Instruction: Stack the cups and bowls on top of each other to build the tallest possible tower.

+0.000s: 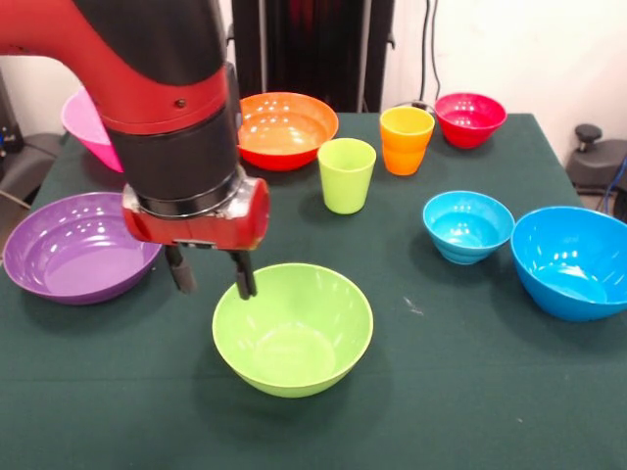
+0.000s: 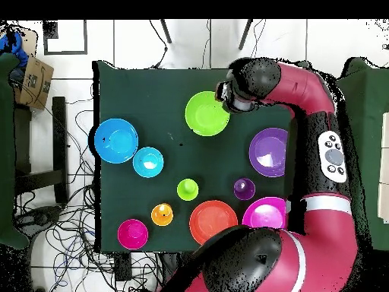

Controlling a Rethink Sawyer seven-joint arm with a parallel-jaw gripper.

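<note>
While the red and black arm reaches down over the dark green cloth-covered table (image 1: 470,392), its gripper (image 1: 211,271) hangs at the rim of the glossy lime green plastic bowl (image 1: 294,333). Two dark fingers (image 1: 243,274) stand apart with nothing between them; one sits just over the bowl's edge, the other outside it, so the jaws straddle the rim without closing on it.

Nothing is stacked. Every bowl and cup stands alone on the cloth. A shallow purple plastic bowl (image 1: 73,250) lies just beside the gripper, and a big pink bowl (image 1: 83,122) shows partly behind the arm. An orange round bowl (image 1: 286,127) sits farther back, with a lime green plastic tumbler (image 1: 347,174) in front of it and an orange tumbler (image 1: 406,139) near that. A small red bowl (image 1: 470,117) stands beside the orange tumbler. A small light blue bowl (image 1: 467,225) and a big blue bowl (image 1: 573,259) sit just beside each other. From overhead, a small purple tumbler (image 2: 244,188) stands between the purple and pink bowls.
</note>
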